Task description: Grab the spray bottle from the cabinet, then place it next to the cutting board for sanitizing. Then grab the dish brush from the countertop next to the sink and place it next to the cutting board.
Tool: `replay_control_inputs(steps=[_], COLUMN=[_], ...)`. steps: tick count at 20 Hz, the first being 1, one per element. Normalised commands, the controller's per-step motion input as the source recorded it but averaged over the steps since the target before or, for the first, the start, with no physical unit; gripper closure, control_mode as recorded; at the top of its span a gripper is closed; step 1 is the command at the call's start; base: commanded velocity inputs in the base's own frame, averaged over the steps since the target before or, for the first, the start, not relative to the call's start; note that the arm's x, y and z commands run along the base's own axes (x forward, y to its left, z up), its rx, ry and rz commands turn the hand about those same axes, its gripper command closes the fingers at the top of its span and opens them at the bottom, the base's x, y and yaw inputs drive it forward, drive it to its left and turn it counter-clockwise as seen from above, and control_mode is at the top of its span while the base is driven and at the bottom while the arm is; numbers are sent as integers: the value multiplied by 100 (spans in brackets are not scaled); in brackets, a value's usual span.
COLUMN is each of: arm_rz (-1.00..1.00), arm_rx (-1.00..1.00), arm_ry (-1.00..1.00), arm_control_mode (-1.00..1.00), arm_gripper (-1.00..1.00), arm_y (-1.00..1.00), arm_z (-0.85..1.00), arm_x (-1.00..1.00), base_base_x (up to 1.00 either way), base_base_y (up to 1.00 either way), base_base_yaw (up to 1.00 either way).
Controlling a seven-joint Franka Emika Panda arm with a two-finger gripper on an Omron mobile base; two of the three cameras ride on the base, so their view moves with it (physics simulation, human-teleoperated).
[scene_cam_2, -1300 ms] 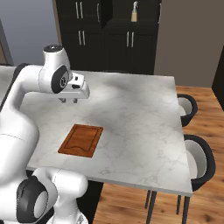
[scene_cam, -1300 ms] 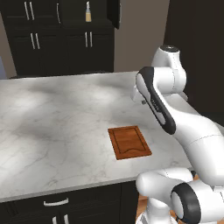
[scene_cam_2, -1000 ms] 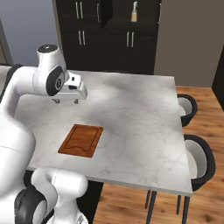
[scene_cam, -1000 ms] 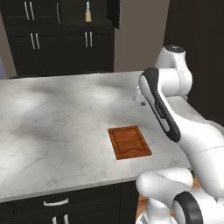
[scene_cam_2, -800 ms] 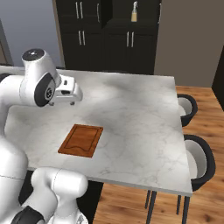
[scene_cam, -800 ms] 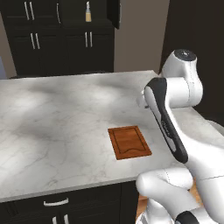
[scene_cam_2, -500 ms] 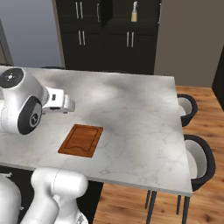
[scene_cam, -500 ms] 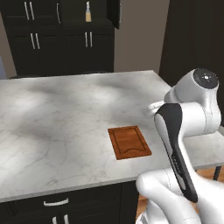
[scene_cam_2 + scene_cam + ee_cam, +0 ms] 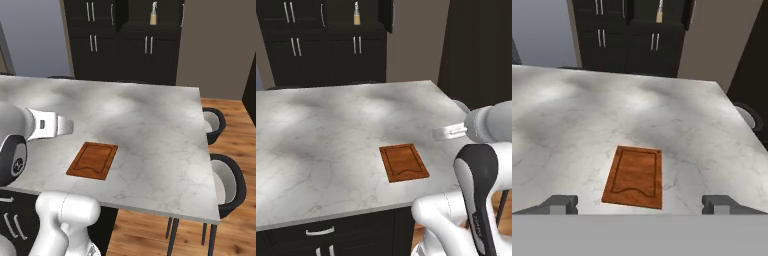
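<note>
The spray bottle (image 9: 357,13) is seen on the cabinet (image 9: 321,40) shelf (nothing fetched yet); the cutting board (image 9: 636,176) lies on the marbled bench (image 9: 572,120), with the hand (image 9: 640,204) spread apart, empty.

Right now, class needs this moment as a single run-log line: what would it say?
gripper: open, empty, above island | spray bottle: in open cabinet | cutting board: flat on island | stage: bottle not yet grabbed

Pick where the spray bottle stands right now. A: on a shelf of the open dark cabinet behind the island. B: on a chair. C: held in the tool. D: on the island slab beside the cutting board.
A: the spray bottle stands upright on a shelf of the cabinet, far from the cutting board.
</note>
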Motion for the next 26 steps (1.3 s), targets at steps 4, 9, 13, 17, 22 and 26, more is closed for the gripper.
replay_control_inputs(steps=[4, 9, 13, 17, 22, 26], arm_rz=[-3, 0, 0, 0, 0, 0], arm_rx=[0, 0, 0, 0, 0, 0], arm_ry=[-3, 0, 0, 0, 0, 0], arm_control_mode=[100, 100, 100, 100, 100, 100], arm_gripper=[-100, -100, -100, -100, -100, -100], arm_y=[0, 0, 0, 0, 0, 0], arm_z=[46, 0, 0, 0, 0, 0], arm_x=[-52, 0, 0, 0, 0, 0], base_base_x=[-11, -54, -80, -32, -18, 0], base_base_y=[0, -44, -98, -100, -100, -100], base_base_yaw=[-1, -9, -4, 0, 0, 0])
